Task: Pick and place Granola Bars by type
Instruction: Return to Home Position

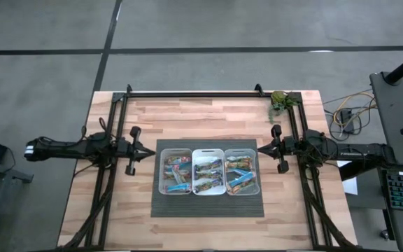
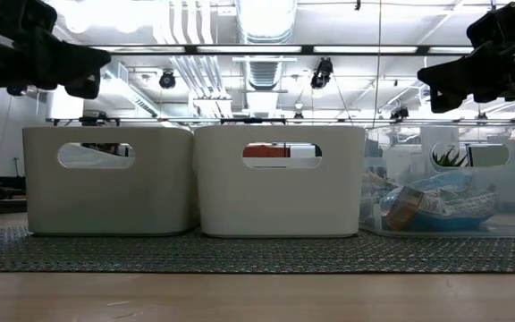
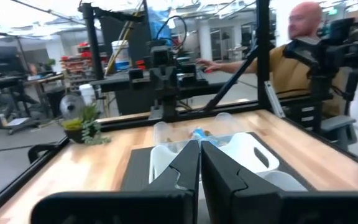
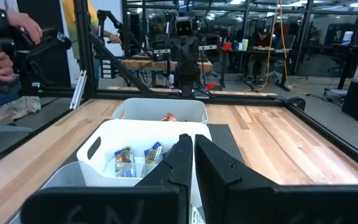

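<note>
Granola bars with blue, tan and silvery wrappers lie piled in three bins side by side: left bin (image 1: 176,172), middle bin (image 1: 208,172), right bin (image 1: 241,172). The low view shows bars (image 2: 436,206) through one clear wall. In the right wrist view, bars (image 4: 138,155) lie in the middle bin. My left gripper (image 1: 151,150) (image 3: 199,163) hovers shut just left of the bins, pointing at them. My right gripper (image 1: 259,147) (image 4: 193,155) hovers shut just right of them, pointing at them. Both are above bin height and hold nothing.
The bins stand on a dark ribbed mat (image 1: 208,204) in the middle of the wooden table. A small green plant (image 1: 280,101) sits at the far right corner. A black frame rail (image 1: 194,93) runs along the far edge. A person (image 3: 291,59) stands beyond the table.
</note>
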You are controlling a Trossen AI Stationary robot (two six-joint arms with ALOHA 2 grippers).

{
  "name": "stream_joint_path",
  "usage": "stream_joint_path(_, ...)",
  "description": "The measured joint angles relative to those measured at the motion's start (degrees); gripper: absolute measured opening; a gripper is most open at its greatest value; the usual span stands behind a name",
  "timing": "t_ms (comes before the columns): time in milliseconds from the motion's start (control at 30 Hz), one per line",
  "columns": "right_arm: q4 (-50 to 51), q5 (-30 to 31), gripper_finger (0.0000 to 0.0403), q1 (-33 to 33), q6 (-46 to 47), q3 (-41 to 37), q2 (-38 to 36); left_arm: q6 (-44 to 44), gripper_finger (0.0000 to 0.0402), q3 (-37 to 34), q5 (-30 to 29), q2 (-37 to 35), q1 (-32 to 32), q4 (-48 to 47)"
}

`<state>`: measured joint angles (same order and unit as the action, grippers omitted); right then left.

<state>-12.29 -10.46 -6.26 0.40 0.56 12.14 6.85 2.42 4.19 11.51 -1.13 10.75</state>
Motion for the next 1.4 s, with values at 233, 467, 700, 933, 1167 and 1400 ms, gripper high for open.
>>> stream_joint_path(233,0.0,0.0,0.0009,-0.02,0.0,0.0,0.0,-0.52,0.0,-1.87,-0.82,-2.3,0.0,-0.89)
stream_joint_path(467,0.02,0.0,0.0009,0.0,0.0,0.0,0.0,-0.9,0.0,-1.88,-1.87,-5.19,-0.04,-1.92)
stream_joint_path(700,0.01,0.0,0.0009,-0.01,0.0,0.0,0.01,-0.96,0.0,-1.92,-2.36,-10.8,-0.04,-5.52)
stream_joint_path(933,0.02,0.0,0.0009,0.0,0.0,0.0,0.02,-2.32,0.0,-1.95,-2.38,-11.5,-0.11,-7.44)
stream_joint_path(1167,0.0,0.02,0.0009,0.0,0.0,0.0,0.02,-4.44,0.0,-1.97,-2.43,-11.5,-0.11,-9.36)
stream_joint_path(1400,0.02,0.0,0.0009,0.0,0.0,0.0,0.02,-4.64,0.0,-1.97,-2.89,-11.5,-0.11,-9.88)
